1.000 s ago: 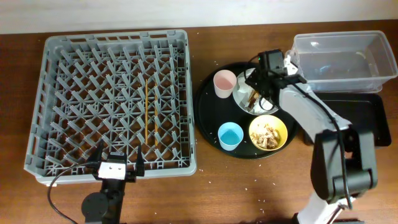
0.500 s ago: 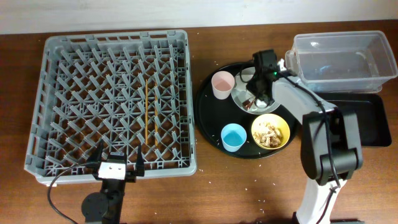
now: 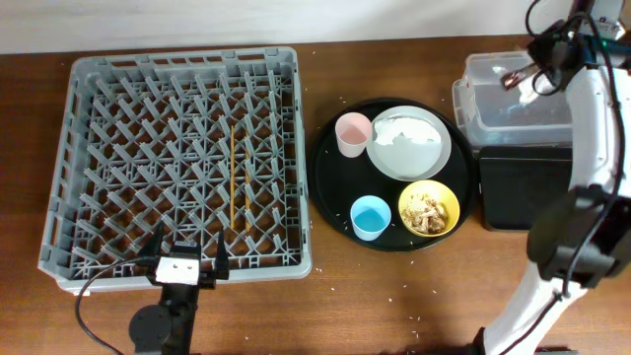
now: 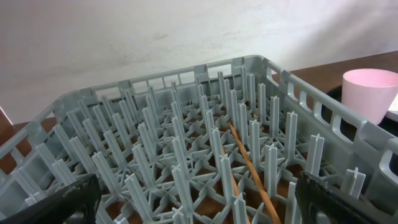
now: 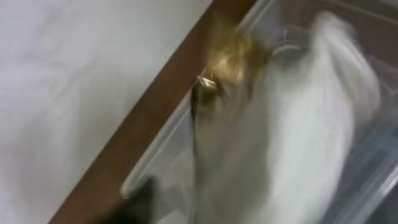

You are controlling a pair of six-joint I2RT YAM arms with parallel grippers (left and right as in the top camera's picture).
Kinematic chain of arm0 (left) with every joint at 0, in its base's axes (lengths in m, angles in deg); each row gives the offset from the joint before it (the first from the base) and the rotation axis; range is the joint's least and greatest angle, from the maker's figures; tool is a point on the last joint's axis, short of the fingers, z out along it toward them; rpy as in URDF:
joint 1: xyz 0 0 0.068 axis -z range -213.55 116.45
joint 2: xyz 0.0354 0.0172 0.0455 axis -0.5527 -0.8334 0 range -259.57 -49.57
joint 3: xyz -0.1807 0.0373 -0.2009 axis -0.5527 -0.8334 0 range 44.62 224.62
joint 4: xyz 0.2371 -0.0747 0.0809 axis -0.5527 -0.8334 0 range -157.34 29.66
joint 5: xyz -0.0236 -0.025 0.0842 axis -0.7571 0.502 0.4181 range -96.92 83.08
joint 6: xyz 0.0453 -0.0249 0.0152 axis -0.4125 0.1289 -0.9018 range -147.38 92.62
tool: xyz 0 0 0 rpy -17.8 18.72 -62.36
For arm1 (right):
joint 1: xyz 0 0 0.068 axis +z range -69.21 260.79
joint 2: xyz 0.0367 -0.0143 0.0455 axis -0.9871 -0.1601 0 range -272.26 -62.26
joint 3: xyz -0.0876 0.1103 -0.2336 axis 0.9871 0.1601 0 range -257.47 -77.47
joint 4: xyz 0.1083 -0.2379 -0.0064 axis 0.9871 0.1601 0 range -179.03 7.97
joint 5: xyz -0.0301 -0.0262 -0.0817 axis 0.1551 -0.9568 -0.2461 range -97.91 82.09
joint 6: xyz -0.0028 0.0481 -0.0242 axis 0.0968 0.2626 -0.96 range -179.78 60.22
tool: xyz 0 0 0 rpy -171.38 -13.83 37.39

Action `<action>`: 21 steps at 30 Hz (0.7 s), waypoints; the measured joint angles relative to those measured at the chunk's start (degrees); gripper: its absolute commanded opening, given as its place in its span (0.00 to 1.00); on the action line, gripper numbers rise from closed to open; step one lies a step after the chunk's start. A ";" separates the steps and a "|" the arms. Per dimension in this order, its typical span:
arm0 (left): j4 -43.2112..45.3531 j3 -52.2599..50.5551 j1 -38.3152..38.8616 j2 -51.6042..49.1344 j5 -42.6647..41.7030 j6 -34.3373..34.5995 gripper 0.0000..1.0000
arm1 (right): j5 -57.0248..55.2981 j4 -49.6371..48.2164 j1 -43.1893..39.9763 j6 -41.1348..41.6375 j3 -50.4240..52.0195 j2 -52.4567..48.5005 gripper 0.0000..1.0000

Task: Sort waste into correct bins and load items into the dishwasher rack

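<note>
At the table's (image 3: 394,316) 2 o'clock, the right fingers (image 3: 533,65) seem to let go of the crumpled napkin (image 3: 520,79) over the clear tub's (image 3: 471,110) 11 o'clock corner. Released this near the rim, it may catch and tumble outside. The left fingers (image 4: 53,200) are spread at the rack's (image 3: 89,69) 6 o'clock edge.

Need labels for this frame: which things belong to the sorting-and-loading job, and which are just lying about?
Job: rack, pink cup, blue cup, plate, yellow bowl, clear tub, black rectangular tray, napkin.
Lying about: round black tray, wooden stick.
</note>
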 measured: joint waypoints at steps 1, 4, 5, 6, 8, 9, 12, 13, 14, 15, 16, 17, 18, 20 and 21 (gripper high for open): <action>0.00 0.00 0.00 -0.02 0.00 0.02 0.99 | 0.44 -1.11 -0.26 -1.44 0.09 -1.75 0.98; -0.02 0.00 0.00 -0.02 0.00 0.02 0.99 | 3.10 -0.35 -0.02 -7.23 0.09 -2.01 0.99; 0.00 0.00 0.00 0.00 0.02 0.02 0.99 | 5.97 1.14 0.04 -9.60 0.09 -1.20 0.99; -0.02 0.00 0.00 0.00 0.02 0.02 0.99 | 8.44 2.60 0.11 -11.21 0.09 -0.02 0.98; 0.00 0.00 0.00 0.00 0.02 0.02 0.99 | 13.77 8.50 1.88 -13.40 0.09 4.83 0.91; -0.02 0.00 0.00 0.00 0.00 0.00 0.99 | 14.78 10.84 4.02 -13.75 -0.15 6.64 0.88; -0.02 0.00 0.00 -0.02 0.00 0.02 0.99 | 15.21 16.20 15.06 -14.21 -0.33 7.13 0.75; -0.02 0.00 0.00 -0.02 0.02 0.02 0.99 | 14.01 16.44 16.92 -13.49 -0.33 6.16 0.73; -0.02 0.00 0.00 -0.02 0.02 0.02 0.99 | 12.81 16.39 19.41 -12.55 -0.28 3.58 0.72; -0.02 0.00 0.00 -0.02 0.00 0.02 0.99 | 12.11 16.39 21.18 -12.07 -0.22 0.59 0.71; -0.02 0.00 0.00 0.00 0.02 0.02 0.99 | 11.54 16.06 22.47 -11.76 -0.13 -2.78 0.71; -0.02 0.00 0.00 -0.02 0.00 0.02 0.99 | 11.30 15.69 22.93 -12.07 0.11 -5.53 0.71; -0.02 0.00 0.00 -0.02 0.02 0.00 0.99 | 11.10 15.69 22.97 -12.92 0.31 -7.56 0.71; 0.00 0.00 0.00 -0.02 0.02 0.02 0.99 | 10.43 15.34 22.80 -16.61 0.55 -11.61 0.74; -0.02 0.00 0.00 -0.02 0.02 0.02 0.99 | 10.25 14.93 22.80 -18.18 0.57 -12.50 0.75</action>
